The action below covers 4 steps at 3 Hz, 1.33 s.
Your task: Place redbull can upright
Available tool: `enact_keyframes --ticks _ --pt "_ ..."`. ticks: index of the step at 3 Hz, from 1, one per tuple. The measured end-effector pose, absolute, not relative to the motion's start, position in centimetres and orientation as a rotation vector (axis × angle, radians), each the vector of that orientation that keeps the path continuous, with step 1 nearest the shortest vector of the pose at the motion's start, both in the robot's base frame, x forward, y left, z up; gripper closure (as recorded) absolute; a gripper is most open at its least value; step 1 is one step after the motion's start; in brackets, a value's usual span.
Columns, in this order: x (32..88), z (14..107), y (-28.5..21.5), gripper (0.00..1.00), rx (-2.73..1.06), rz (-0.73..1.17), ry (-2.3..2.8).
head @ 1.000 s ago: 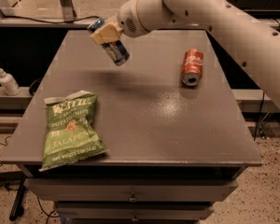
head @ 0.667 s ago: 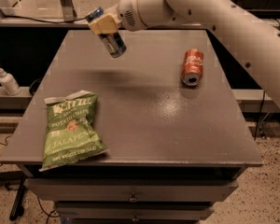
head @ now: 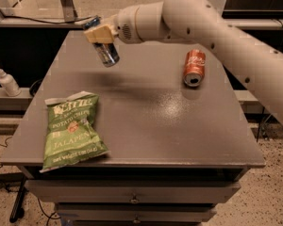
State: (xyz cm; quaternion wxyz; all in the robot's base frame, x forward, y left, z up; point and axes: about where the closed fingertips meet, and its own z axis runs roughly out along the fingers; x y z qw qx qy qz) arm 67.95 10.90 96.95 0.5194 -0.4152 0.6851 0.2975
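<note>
While clamping the tilted redbull can (head: pixel 107 55), the claw (head: pixel 100 33) has edged leftward over the table (head: pixel 155 121).

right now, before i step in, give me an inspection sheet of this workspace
surface: grey table, light glare near the middle
job's things: redbull can tilted, in the air above the table's far left part, not yet set down
clutter: green jalapeno chip bag lying flat, front left; orange-red soda can on its side, far right
grippers: pincer shut on the redbull can, off the table
cables: dark cable along the back ledge
surroundings: white pump bottle on a ledge left of the table; drawers below
</note>
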Motion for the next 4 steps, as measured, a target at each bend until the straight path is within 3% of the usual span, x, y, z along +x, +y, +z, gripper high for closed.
enact_keyframes --ticks 2,4 --pt "70.9 97.5 16.4 1.0 -0.786 0.816 1.482" --pt "73.5 95.7 18.9 1.0 -0.698 0.758 1.44"
